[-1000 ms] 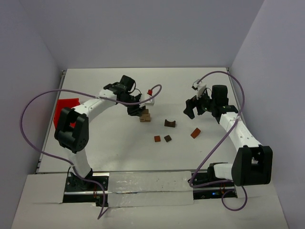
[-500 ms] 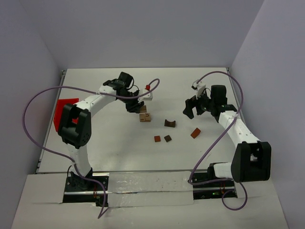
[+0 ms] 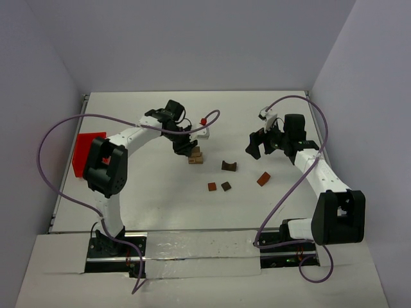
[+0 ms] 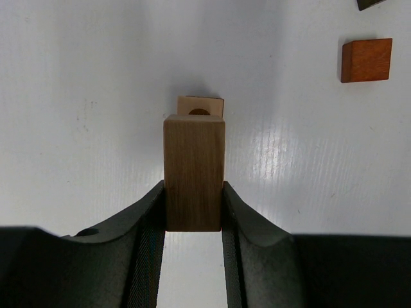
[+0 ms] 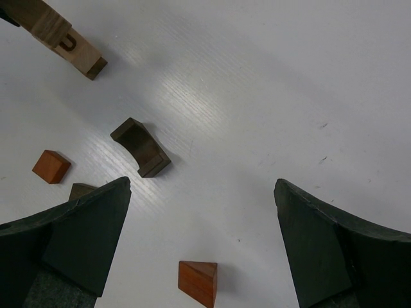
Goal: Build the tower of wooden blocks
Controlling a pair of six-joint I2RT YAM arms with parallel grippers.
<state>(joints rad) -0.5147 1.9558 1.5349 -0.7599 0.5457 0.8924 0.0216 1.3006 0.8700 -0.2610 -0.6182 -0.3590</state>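
The red plastic bin (image 3: 88,149) sits at the left edge of the table (image 3: 160,199). The left arm partly covers it, and what it holds cannot be made out from above.

The wood block tower (image 3: 196,158) stands near the middle of the table, a little toward the far edge. It is a short stack with a light tan block showing a round notch (image 4: 200,104). The left gripper (image 3: 184,146) hangs directly over it, its fingers (image 4: 151,218) clamped on the sides of a tan block (image 4: 194,168). Whether that block touches the stack cannot be told.

Four loose pieces lie on the table to the right of the tower, toward the near edge:
- A dark brown arch block (image 5: 140,147) is nearest the tower.
- A reddish-brown cube (image 5: 51,166) and a dark brown cube (image 3: 226,186) lie side by side.
- A reddish-brown wedge (image 5: 198,282) is furthest right.

The right gripper (image 5: 202,192) is poised above the table toward the right edge. Its fingers are spread wide and hold nothing.
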